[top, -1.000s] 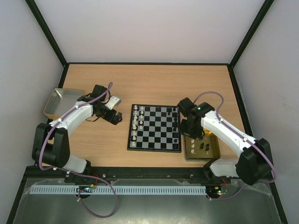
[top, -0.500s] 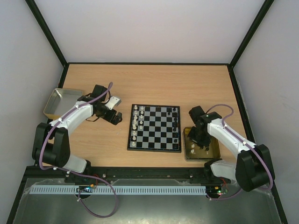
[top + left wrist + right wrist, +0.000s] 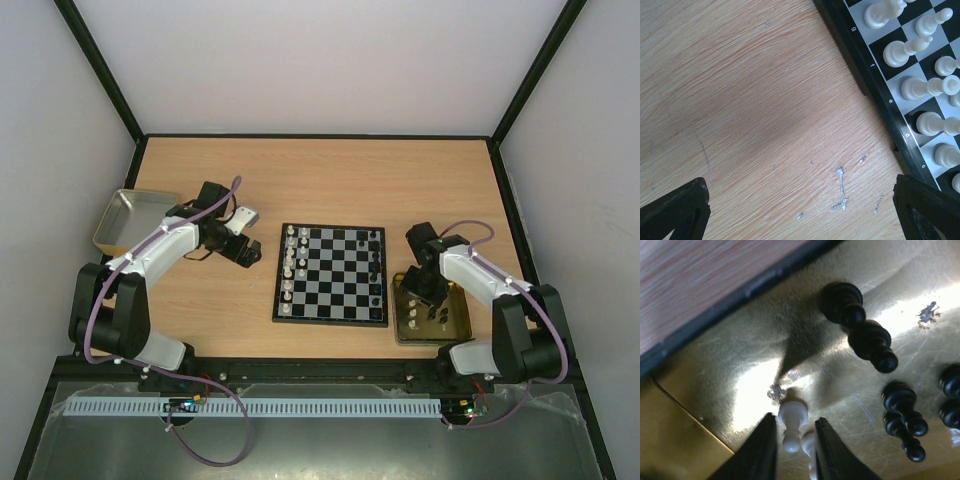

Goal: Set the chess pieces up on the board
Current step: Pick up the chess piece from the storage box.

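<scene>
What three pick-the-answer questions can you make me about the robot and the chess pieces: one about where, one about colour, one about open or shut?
1. Where is the right gripper?
A) over the gold tin
B) over the middle of the board
C) over the bare table

2. What colour is the piece between its fingers?
A) black
B) white
C) red

3. How is the left gripper?
A) shut on a pawn
B) wide open, with nothing between its fingers
C) shut on nothing

Answers:
1 A, the tin's gold floor lies right under its fingers.
2 B, a white piece stands between them, while the black ones lie farther off.
3 B, its fingers stand far apart over the table, beside the board.
</scene>
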Tool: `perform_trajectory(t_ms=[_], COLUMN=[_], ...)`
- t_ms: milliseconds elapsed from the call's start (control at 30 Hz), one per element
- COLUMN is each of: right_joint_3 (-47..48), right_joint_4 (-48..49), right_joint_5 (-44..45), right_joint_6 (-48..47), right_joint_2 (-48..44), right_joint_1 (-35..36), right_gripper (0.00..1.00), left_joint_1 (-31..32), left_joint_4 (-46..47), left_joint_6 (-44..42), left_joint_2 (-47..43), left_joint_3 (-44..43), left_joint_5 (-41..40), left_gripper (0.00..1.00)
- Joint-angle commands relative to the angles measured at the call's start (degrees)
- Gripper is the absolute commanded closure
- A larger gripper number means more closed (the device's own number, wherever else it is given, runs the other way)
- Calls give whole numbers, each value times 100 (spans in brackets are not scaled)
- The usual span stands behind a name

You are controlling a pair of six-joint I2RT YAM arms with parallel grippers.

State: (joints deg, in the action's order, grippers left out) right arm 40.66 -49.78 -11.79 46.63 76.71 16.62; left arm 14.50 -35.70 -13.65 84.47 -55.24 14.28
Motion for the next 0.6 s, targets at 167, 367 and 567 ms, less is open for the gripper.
perform_trajectory(t_ms=[167,367,567], right_joint_3=[109,81,231], right_joint_4=[105,202,81], right_joint_5=[141,81,160], right_joint_6=[-158,-175,-253], right_joint_2=[119,241,298], right_joint_1=[-66,-67,-71], right_gripper=[90,89,98], left_joint_1=[-4,-5,-4], left_joint_4=[-117,-115,-111], left_joint_6=[38,19,12], left_joint_2=[79,114,105], left_joint_3=[-68,-82,-65], left_joint_5=[-31,-11,-4], left_gripper=[0,0,1])
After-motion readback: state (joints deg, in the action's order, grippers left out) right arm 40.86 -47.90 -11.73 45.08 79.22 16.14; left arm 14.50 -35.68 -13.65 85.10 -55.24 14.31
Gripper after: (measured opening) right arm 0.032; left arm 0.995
